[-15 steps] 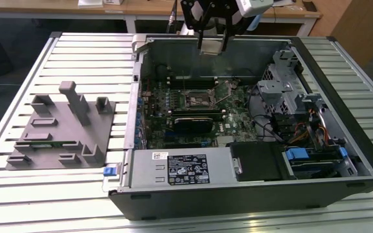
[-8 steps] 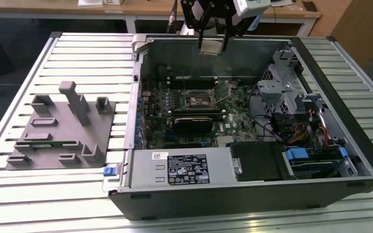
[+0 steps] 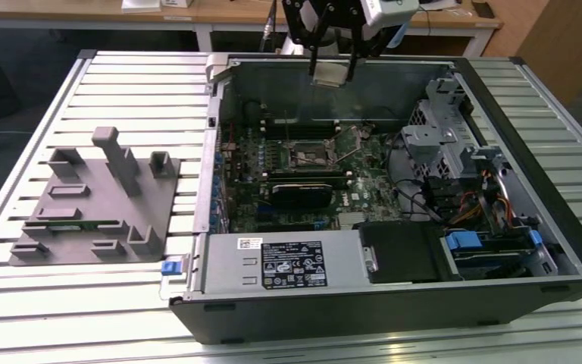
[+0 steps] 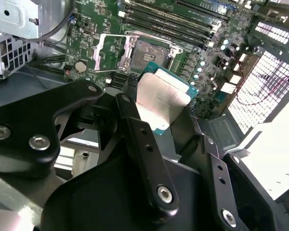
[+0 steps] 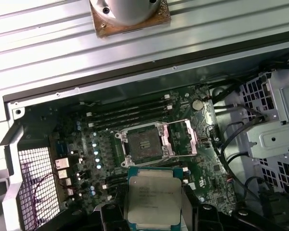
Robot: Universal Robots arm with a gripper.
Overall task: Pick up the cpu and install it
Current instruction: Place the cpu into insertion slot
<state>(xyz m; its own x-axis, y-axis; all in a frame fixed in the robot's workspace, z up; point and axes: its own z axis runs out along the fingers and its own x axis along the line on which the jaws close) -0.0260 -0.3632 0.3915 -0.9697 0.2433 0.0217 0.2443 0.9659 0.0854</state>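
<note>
Pincer (image 3: 333, 73) is seen at top centre of the exterior view, above the far wall of the open PC case (image 3: 402, 303). The cpu (image 3: 330, 81) is clamped by its edges between the 2 fingers (image 4: 135, 130), closed to chip width, silvery lid up. It is held in the air, clear of the motherboard socket (image 5: 143, 147), whose load frame (image 5: 179, 137) is swung open, contacts exposed. A grey fixture (image 3: 99, 197) is set on the counter (image 3: 119, 83) at left centre.
</note>
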